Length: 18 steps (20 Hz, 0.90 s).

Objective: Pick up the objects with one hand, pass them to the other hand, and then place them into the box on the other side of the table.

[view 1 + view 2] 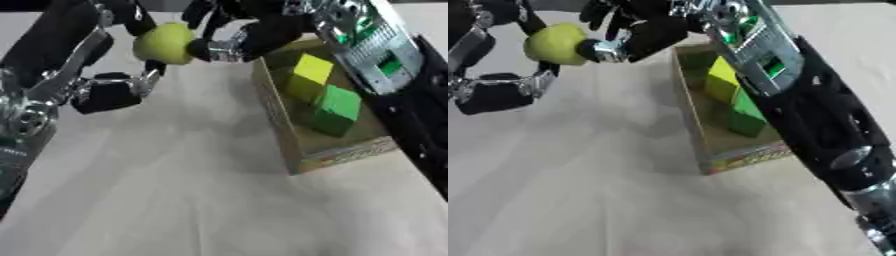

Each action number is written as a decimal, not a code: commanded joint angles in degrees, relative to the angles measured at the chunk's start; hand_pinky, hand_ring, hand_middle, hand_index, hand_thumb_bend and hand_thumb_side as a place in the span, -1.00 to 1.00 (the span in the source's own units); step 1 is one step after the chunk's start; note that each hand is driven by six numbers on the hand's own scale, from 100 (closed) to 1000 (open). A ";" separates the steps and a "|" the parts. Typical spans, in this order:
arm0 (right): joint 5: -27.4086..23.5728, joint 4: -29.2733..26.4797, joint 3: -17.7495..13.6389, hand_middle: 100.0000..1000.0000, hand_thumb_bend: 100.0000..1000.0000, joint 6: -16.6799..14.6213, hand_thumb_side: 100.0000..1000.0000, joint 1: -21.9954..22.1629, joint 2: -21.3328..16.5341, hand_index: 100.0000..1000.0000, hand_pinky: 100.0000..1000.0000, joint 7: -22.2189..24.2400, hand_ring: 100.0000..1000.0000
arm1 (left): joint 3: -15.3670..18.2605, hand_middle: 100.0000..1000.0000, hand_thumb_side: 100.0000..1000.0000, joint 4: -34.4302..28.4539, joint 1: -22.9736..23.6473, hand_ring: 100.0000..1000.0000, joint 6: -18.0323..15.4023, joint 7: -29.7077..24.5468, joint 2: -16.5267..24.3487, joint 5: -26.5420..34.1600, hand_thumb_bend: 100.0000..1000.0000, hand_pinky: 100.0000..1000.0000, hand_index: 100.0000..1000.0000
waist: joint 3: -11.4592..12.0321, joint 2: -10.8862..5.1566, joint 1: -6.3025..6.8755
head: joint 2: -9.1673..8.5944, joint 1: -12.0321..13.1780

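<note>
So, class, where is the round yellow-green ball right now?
The round yellow-green ball is near the top of the left eye view, held up between the left hand and right hand, left of the cardboard box.

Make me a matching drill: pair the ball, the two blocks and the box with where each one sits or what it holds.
Things:
1. yellow-green ball
2. yellow block
3. green block
4. cardboard box

Places:
A. in the box, nearer end
B. up between the left hand and the right hand
C. on the table, on the right, holding both blocks
D. in the box, farther end

Pairs: 1-B, 2-D, 3-A, 4-C
</note>
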 commanded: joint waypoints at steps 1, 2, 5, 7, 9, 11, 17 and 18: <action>-1.53 -0.47 -0.24 0.55 -0.52 1.21 -0.01 -1.33 -0.19 0.70 0.83 0.26 0.51 | 0.19 -0.20 -1.00 -0.93 -1.08 -0.01 -0.17 0.46 0.46 -0.64 -1.00 0.27 0.02 | 0.11 -2.76 -0.63 | -0.24 -0.05; -1.80 -0.48 -0.22 0.55 -0.52 1.47 -0.01 -1.35 -0.14 0.70 0.83 0.28 0.51 | 0.18 -0.20 -1.00 -0.97 -1.11 -0.01 -0.22 0.48 0.42 -0.77 -1.00 0.27 0.02 | 0.14 -2.73 -0.64 | -0.26 -0.03; -2.68 -0.50 -0.17 0.55 -0.53 2.06 -0.01 -1.30 0.00 0.70 0.83 0.41 0.50 | 0.13 -0.20 -1.00 -0.95 -1.12 -0.01 -0.34 0.48 0.32 -1.10 -1.00 0.27 0.02 | 0.21 -2.67 -0.67 | -0.35 0.04; -3.46 -0.65 -0.31 0.55 -0.53 2.43 -0.01 -1.13 -0.09 0.70 0.83 0.49 0.50 | 0.10 -0.20 -1.00 -0.79 -1.02 -0.02 -0.36 0.38 0.35 -1.28 -1.00 0.26 0.01 | 0.20 -2.63 -0.69 | -0.43 0.15; -4.16 -1.00 -0.62 0.55 -0.54 2.73 -0.01 -0.92 -0.36 0.70 0.84 0.42 0.50 | 0.17 -0.20 -1.00 -0.48 -0.89 -0.02 -0.21 0.30 0.41 -1.52 -1.00 0.26 0.01 | 0.17 -2.60 -0.70 | -0.47 0.32; -4.83 -1.36 -0.89 0.55 -0.56 3.07 0.00 -0.71 -0.61 0.70 0.84 0.40 0.49 | 0.21 -0.20 -1.00 -0.26 -0.88 -0.02 -0.09 0.27 0.44 -1.77 -1.00 0.26 0.01 | 0.15 -2.59 -0.71 | -0.54 0.50; -6.97 -1.95 -0.99 0.54 -0.56 4.71 0.00 -0.68 -0.41 0.70 0.83 0.17 0.48 | 0.12 -0.20 -1.00 -0.22 -1.31 -0.02 -0.44 0.41 -0.18 -2.52 -1.00 0.26 0.01 | 0.12 -2.50 -0.66 | -0.64 0.47; -7.13 -1.99 -0.88 0.54 -0.56 4.91 0.00 -0.68 -0.33 0.70 0.83 0.24 0.48 | 0.11 -0.20 -1.00 -0.18 -1.35 -0.02 -0.50 0.46 -0.34 -2.72 -1.00 0.26 0.01 | 0.13 -2.48 -0.65 | -0.63 0.45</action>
